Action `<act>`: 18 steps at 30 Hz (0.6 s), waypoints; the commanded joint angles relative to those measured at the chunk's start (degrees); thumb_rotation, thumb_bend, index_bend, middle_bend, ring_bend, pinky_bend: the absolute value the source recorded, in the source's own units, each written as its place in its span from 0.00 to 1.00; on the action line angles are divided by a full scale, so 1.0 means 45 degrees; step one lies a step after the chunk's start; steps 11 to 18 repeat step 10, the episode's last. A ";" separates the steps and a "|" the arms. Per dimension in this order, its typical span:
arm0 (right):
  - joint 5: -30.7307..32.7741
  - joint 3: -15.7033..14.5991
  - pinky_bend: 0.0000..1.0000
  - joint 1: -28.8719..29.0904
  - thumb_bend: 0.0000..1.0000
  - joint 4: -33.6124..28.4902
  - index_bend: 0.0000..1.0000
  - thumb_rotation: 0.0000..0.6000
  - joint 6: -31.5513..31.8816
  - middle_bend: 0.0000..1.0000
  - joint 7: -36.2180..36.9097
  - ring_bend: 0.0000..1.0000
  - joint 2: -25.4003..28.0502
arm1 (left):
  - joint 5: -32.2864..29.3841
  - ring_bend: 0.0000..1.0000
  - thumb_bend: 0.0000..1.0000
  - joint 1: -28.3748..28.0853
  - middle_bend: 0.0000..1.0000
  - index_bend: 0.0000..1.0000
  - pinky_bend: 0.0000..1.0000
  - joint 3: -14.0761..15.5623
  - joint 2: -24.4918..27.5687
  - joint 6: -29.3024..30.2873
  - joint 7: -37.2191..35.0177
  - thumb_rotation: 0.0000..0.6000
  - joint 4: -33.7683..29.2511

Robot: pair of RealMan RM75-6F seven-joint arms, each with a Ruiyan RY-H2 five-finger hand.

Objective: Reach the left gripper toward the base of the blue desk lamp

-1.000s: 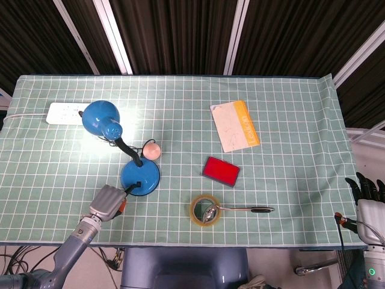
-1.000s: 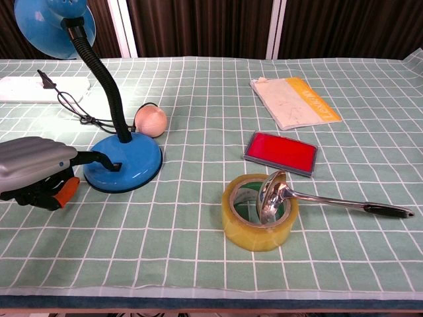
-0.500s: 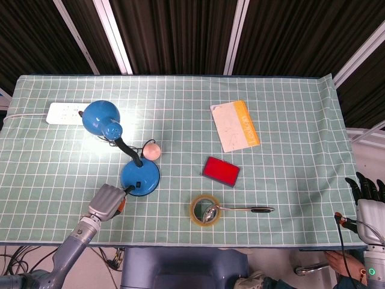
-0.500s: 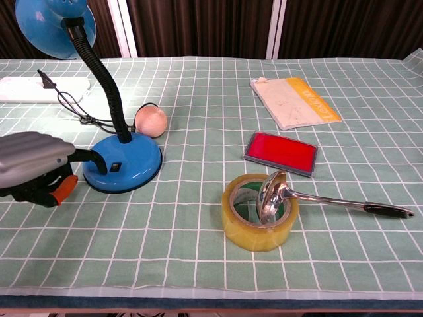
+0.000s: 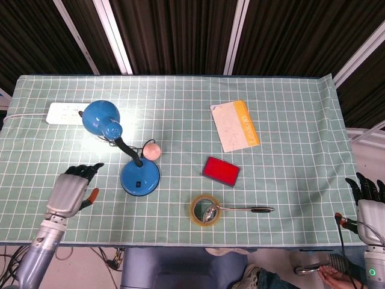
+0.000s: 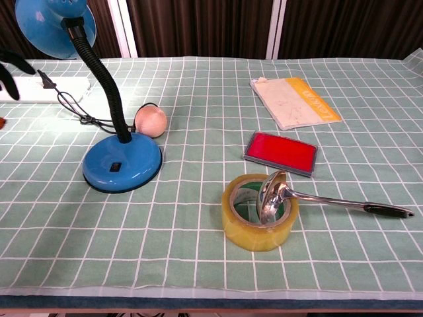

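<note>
Lamp base: the blue desk lamp (image 5: 139, 177) stands on the desk (image 5: 289, 114) with its round base toward 7 o'clock of the cloth's middle; the black gooseneck climbs from the base toward 10 o'clock, so the shade (image 5: 100, 118) hangs over the far-left area and leaves the base's near and left sides uncovered.
Left hand: the left hand (image 5: 67, 194) hovers at 9 o'clock of the base, apart from it, back of the palm upward, dark fingers (image 5: 84, 171) spread and pointing toward 1 o'clock, holding nothing; in the chest view only the fingertips show at the left edge.
Right hand: the right hand (image 5: 370, 208) sits off the desk's right edge at 4 o'clock, well apart from everything; its fingers are apart, not curled.
Open room: bare cloth lies between the left hand and the base, so a straight sideways approach looks free.
Crowding: a peach ball (image 5: 151, 151) lies just beside the base at 1 o'clock, and the lamp cord (image 6: 73, 109) runs to the power strip (image 5: 65, 112) at 10 o'clock, so I judge the far side the poorer way in.
Elsewhere: tape roll (image 5: 205, 210) with a ladle (image 5: 237, 209) across it at 4 o'clock of the base, red case (image 5: 220, 171) at 3 o'clock, booklet (image 5: 235, 125) beyond, all clear of the reach.
Progress: the left hand has already reached the base and is drawing away.
</note>
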 commanded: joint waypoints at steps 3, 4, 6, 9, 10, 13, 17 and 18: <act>-0.0051 -0.0031 0.00 -0.0003 0.24 -0.0022 0.17 1.00 0.0021 0.10 -0.0091 0.11 -0.0006 | 0.0055 0.15 0.32 0.1421 0.20 0.14 0.19 0.0633 0.1260 0.1343 -0.1286 1.00 -0.0658; -0.0064 -0.0034 0.00 0.0002 0.24 -0.0028 0.17 1.00 0.0019 0.10 -0.0093 0.11 -0.0010 | 0.0012 0.14 0.32 0.1484 0.19 0.14 0.17 0.0654 0.1356 0.1339 -0.1412 1.00 -0.0711; -0.0113 -0.0048 0.00 0.0027 0.24 -0.0009 0.17 1.00 -0.0004 0.10 -0.0111 0.11 -0.0021 | 0.0113 0.13 0.32 0.1524 0.18 0.13 0.16 0.0572 0.1545 0.1348 -0.1820 1.00 -0.0709; -0.0153 -0.0044 0.00 0.0057 0.24 0.0010 0.17 1.00 -0.0026 0.10 -0.0092 0.11 -0.0028 | 0.0081 0.12 0.32 0.1579 0.17 0.13 0.14 0.0483 0.1578 0.1304 -0.1889 1.00 -0.0493; -0.0154 -0.0044 0.00 0.0060 0.24 0.0015 0.17 1.00 -0.0032 0.10 -0.0084 0.11 -0.0027 | 0.0048 0.12 0.32 0.1577 0.17 0.13 0.14 0.0460 0.1574 0.1257 -0.1892 1.00 -0.0483; -0.0154 -0.0044 0.00 0.0060 0.24 0.0015 0.17 1.00 -0.0032 0.10 -0.0084 0.11 -0.0027 | 0.0048 0.12 0.32 0.1577 0.17 0.13 0.14 0.0460 0.1574 0.1257 -0.1892 1.00 -0.0483; -0.0154 -0.0044 0.00 0.0060 0.24 0.0015 0.17 1.00 -0.0032 0.10 -0.0084 0.11 -0.0027 | 0.0048 0.12 0.32 0.1577 0.17 0.13 0.14 0.0460 0.1574 0.1257 -0.1892 1.00 -0.0483; -0.0154 -0.0044 0.00 0.0060 0.24 0.0015 0.17 1.00 -0.0032 0.10 -0.0084 0.11 -0.0027 | 0.0048 0.12 0.32 0.1577 0.17 0.13 0.14 0.0460 0.1574 0.1257 -0.1892 1.00 -0.0483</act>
